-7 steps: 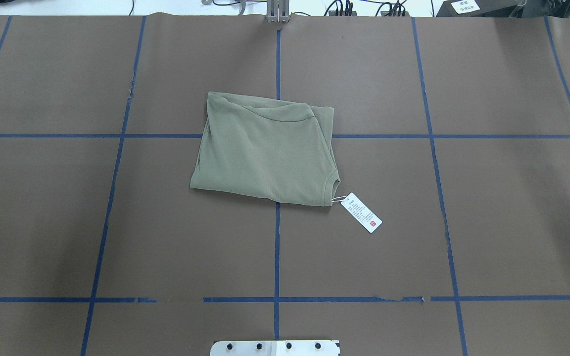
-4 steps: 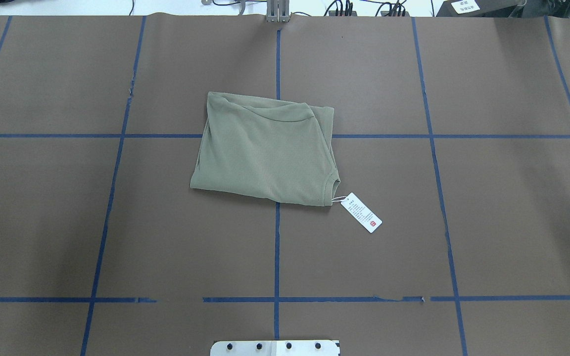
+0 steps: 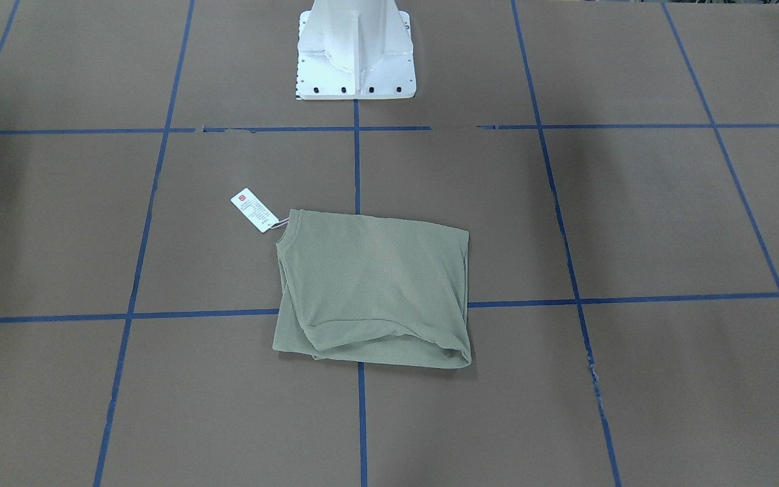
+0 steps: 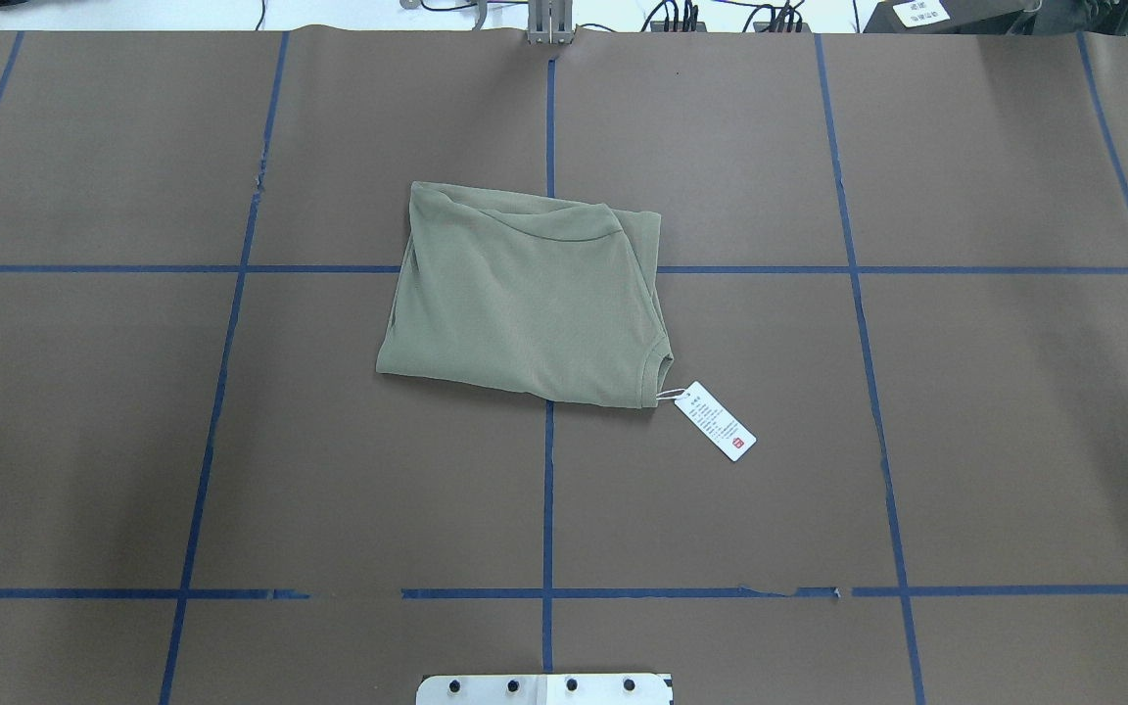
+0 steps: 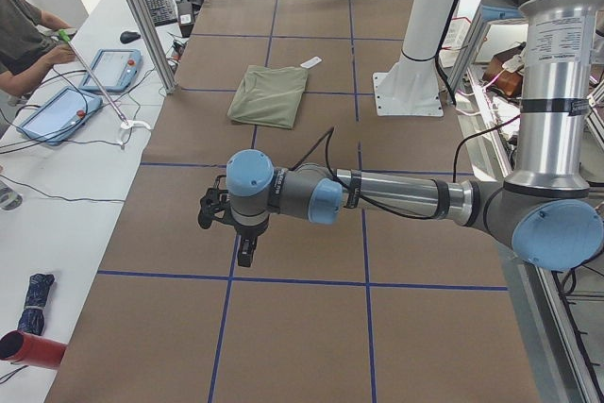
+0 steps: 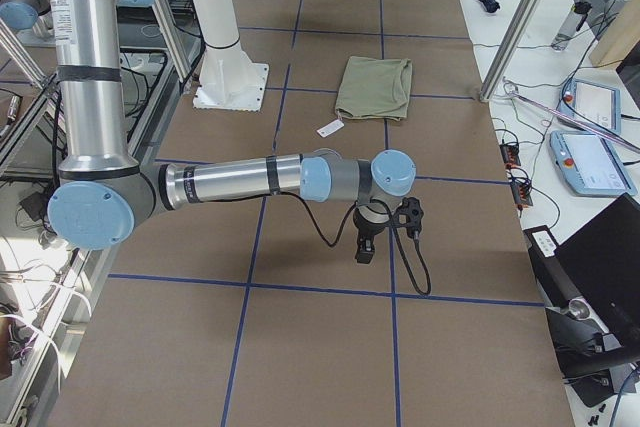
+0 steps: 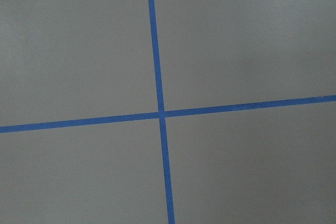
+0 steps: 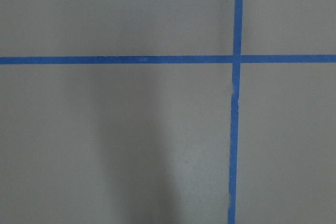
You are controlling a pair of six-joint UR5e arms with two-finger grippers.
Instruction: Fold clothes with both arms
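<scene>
The olive-green shirt [image 4: 525,304] lies folded into a rough rectangle at the middle of the brown table, also in the front view [image 3: 376,291] and both side views [image 5: 269,94] [image 6: 375,87]. Its white hang tag [image 4: 716,421] lies on the table beside one corner. No arm shows in the overhead or front views. The left gripper [image 5: 245,252] hangs over bare table far from the shirt; I cannot tell whether it is open or shut. The right gripper [image 6: 365,247] hangs over bare table at the other end; I cannot tell its state either. Both wrist views show only table and blue tape.
Blue tape lines [image 4: 547,490] divide the table into a grid. The white robot base [image 3: 356,61] stands at the table's near edge. A bench along the far edge holds touch pendants [image 5: 57,112] [image 6: 590,162] and cables; an operator [image 5: 19,25] sits at it.
</scene>
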